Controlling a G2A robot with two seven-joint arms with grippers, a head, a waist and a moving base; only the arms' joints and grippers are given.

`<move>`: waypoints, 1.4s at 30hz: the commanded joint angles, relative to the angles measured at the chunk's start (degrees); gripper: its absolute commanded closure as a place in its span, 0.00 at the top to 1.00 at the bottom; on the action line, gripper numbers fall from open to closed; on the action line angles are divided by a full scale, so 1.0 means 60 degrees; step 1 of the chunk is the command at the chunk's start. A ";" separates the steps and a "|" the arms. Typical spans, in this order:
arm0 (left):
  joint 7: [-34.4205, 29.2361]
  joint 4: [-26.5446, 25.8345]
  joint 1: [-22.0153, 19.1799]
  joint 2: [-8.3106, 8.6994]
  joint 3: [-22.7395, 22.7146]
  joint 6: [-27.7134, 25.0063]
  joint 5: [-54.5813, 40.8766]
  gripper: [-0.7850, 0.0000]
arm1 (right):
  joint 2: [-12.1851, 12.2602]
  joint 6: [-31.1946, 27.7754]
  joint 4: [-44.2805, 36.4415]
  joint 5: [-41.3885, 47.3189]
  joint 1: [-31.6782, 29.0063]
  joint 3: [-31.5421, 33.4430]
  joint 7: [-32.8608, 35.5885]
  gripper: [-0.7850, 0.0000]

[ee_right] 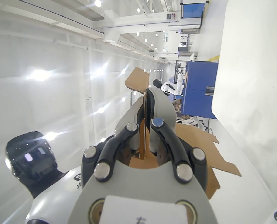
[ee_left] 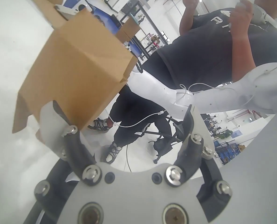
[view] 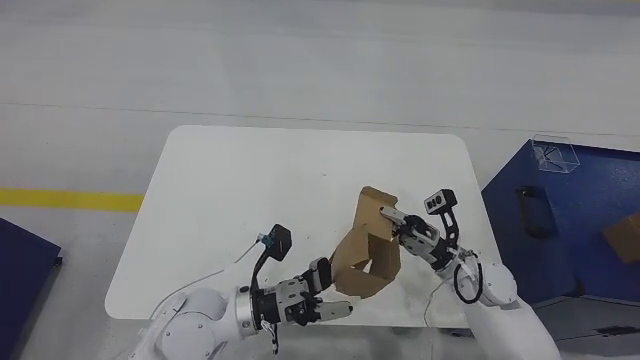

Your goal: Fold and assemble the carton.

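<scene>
A pale grey floor with yellow lines surrounds the white table, a blue cabinet stands at the right, and ceiling lights shine overhead.

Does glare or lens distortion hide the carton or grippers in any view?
Right wrist view: ceiling lights flare into streaks, yet the carton pinched in the right gripper stays visible. Left wrist view: wide-angle bending at the edges, table washed out bright, left gripper open, unhidden. Top view: even light.

The carton is plain brown and the table white. At three o'clock from the table stands a blue cabinet; at nine, a yellow floor stripe.
</scene>
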 commanded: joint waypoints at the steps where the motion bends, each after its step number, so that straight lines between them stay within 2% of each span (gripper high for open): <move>1: 0.0100 0.0003 0.0033 0.0020 -0.0106 -0.0028 0.0070 1.00 | 0.0010 0.0049 0.0034 0.0342 -0.0023 0.0146 0.0137 0.00; 12: 0.0171 -0.0015 0.0048 0.0026 -0.0154 -0.0053 0.0084 1.00 | 0.0005 0.0081 0.0010 0.0402 -0.0031 0.0144 0.0102 0.00; 14: 0.0389 -0.0019 0.0041 0.0029 -0.0271 0.0025 0.0218 1.00 | -0.0037 0.0478 -0.0103 0.1270 -0.0077 0.0177 0.0065 0.00; 17: 0.1737 -0.0358 0.0476 0.0057 -0.0841 -0.0101 0.0946 1.00 | -0.0069 0.1093 0.0201 0.2463 0.0044 0.0415 0.0151 0.00; 19: 0.2830 -0.0753 0.0918 0.0096 -0.1444 -0.0143 0.2067 1.00 | -0.0101 0.1756 0.0511 0.3424 0.0161 0.0514 0.0327 0.00; 20: 0.3548 -0.1022 0.1228 0.0100 -0.1695 -0.0039 0.2844 1.00 | -0.0117 0.2077 0.0686 0.3822 0.0231 0.0545 0.0408 0.00; 22: 0.5663 -0.1625 0.1945 0.0063 -0.2192 0.0883 0.4945 1.00 | -0.0158 0.2938 0.1131 0.4697 0.0447 0.0551 0.0508 0.00; 25: 0.7855 -0.2183 0.2805 0.0014 -0.2065 0.1589 0.7779 1.00 | -0.0253 0.4290 0.1850 0.5969 0.0841 0.0409 0.0480 0.00; 29: 0.9147 -0.2468 0.3326 -0.0037 -0.1398 0.3127 1.1450 1.00 | -0.0394 0.5837 0.2631 0.6663 0.1320 -0.0132 0.0169 0.00; 32: 0.9304 -0.2418 0.3303 -0.0108 -0.0773 0.4106 1.2988 1.00 | -0.0490 0.6425 0.3042 0.6546 0.1583 -0.0591 0.0150 0.00; 36: 0.9005 -0.2278 0.3026 -0.0203 -0.0046 0.5088 1.4796 1.00 | -0.0605 0.6081 0.3365 0.5911 0.1759 -0.1073 0.0431 0.00; 42: 0.8222 -0.2316 0.2697 -0.0339 0.0662 0.5535 1.5559 1.00 | -0.0712 0.5818 0.3623 0.5560 0.1805 -0.1368 0.1074 0.00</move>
